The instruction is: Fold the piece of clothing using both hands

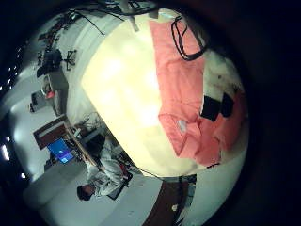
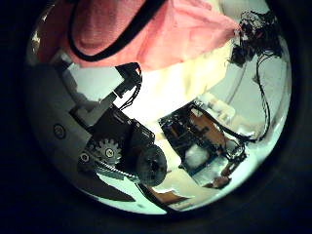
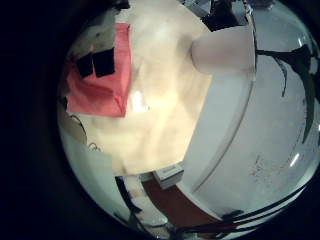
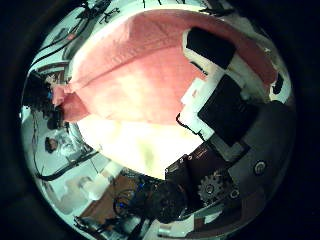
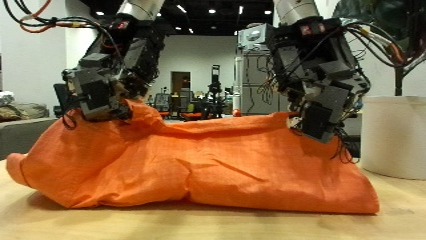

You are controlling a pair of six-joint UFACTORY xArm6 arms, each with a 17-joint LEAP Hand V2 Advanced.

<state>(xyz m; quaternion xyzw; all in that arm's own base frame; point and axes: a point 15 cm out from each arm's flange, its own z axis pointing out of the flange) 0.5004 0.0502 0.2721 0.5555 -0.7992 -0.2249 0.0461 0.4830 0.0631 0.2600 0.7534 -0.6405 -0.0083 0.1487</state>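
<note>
An orange garment (image 5: pixel 200 165) is spread on the table (image 5: pixel 40 220), its upper edge lifted at both ends. One end is pinched by the left hand (image 5: pixel 107 85), the other by the right hand (image 5: pixel 320 95), probably so the edge can be carried over for a fold.

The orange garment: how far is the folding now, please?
Done: both hands have taken hold of the orange garment, the left hand at one upper corner, the right hand at the other. In hand: its top edge is raised while the lower part lies bunched on the table. Left: no finished fold shows yet; the raised edge must be laid over.
</note>
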